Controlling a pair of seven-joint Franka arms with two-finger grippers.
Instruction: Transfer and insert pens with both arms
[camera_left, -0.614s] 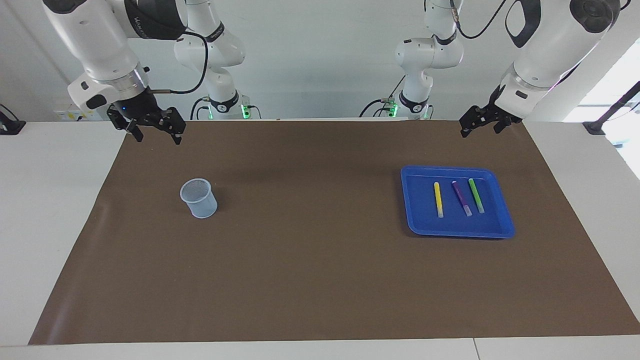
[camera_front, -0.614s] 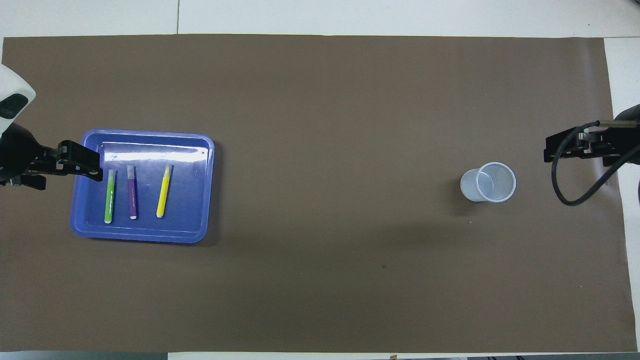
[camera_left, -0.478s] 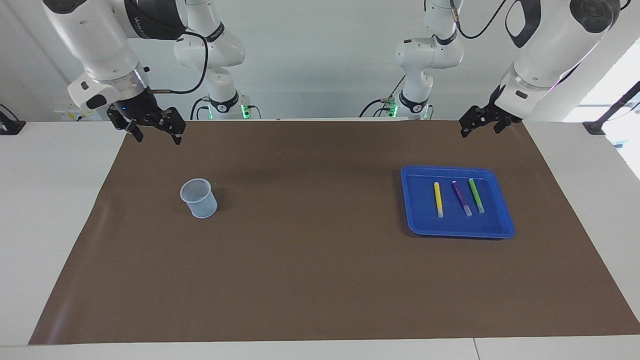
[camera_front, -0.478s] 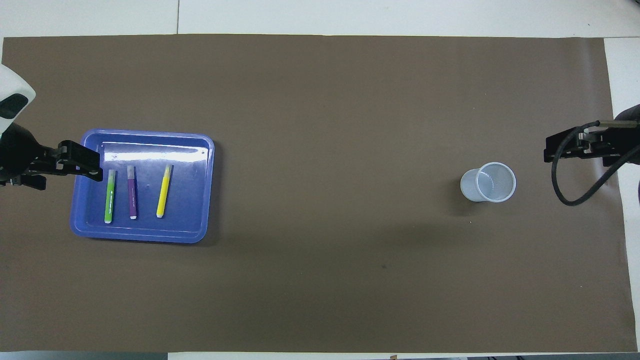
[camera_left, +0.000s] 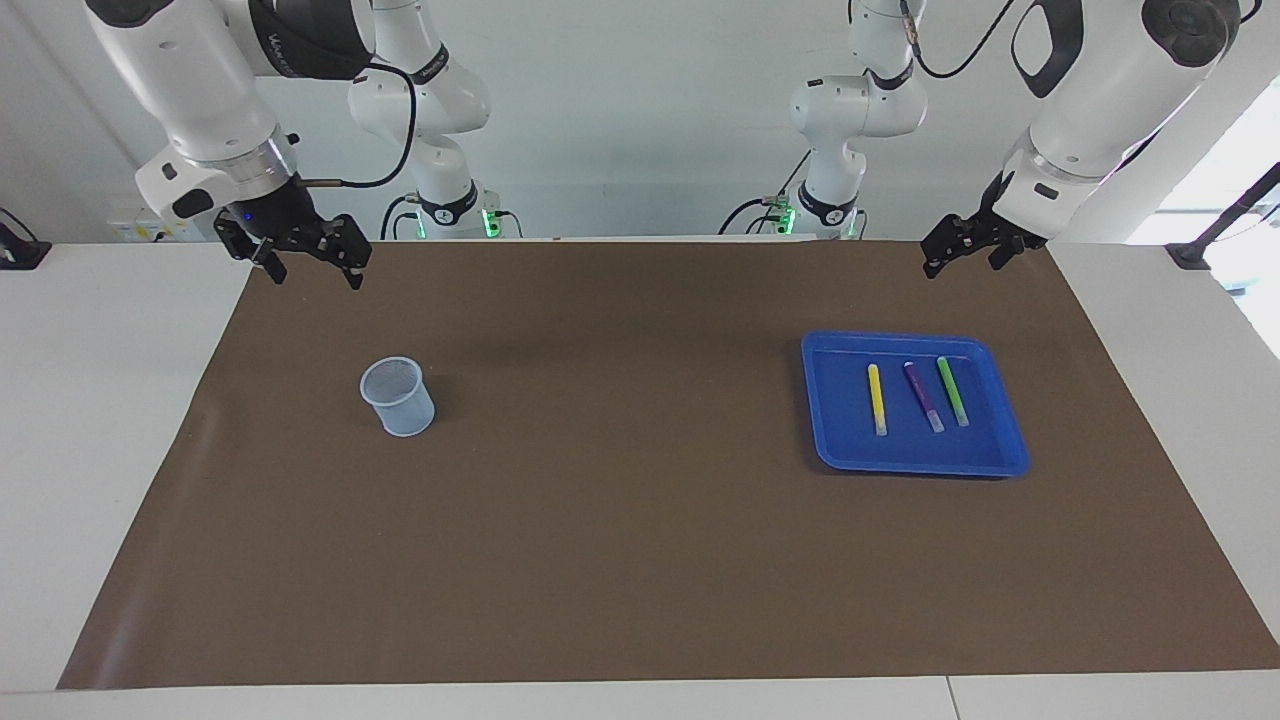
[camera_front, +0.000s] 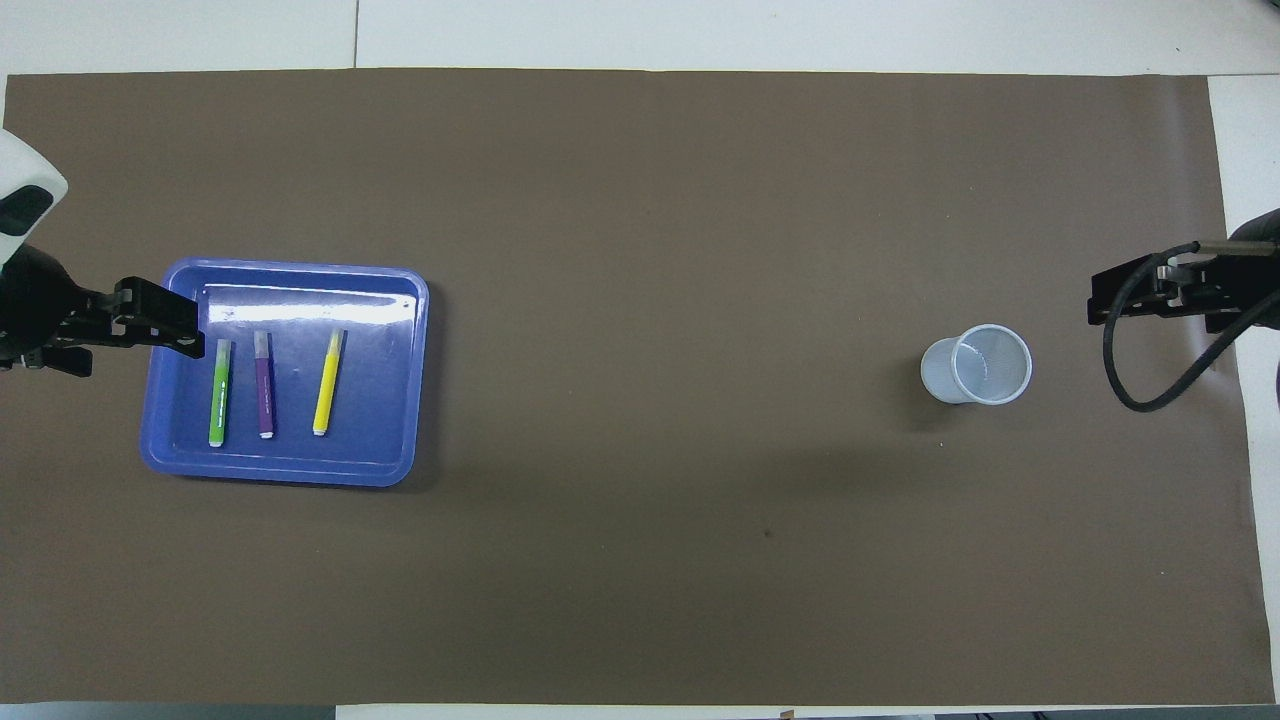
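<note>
Our left gripper hangs in the air above the brown mat's edge nearest the robots, at the left arm's end of the table, its fingers spread wide and holding nothing. Our right gripper hangs the same way over the mat's edge at the right arm's end, spread and empty, and looks to be waiting.

Out from the left gripper sits a blue tray. In it lie three pens side by side, apart from one another: the yellow pen, the purple pen and the green pen. Toward the right arm's end stands a pale mesh cup, upright and well apart from the tray.

We judge the pens light, stiff and smooth, likely to roll or slip, so we would pinch one across the middle of its barrel, fingers straddling it.

Seen from overhead, the left gripper overlaps the tray's corner and only part of each arm shows; whether the cup holds anything at its bottom we cannot tell
</note>
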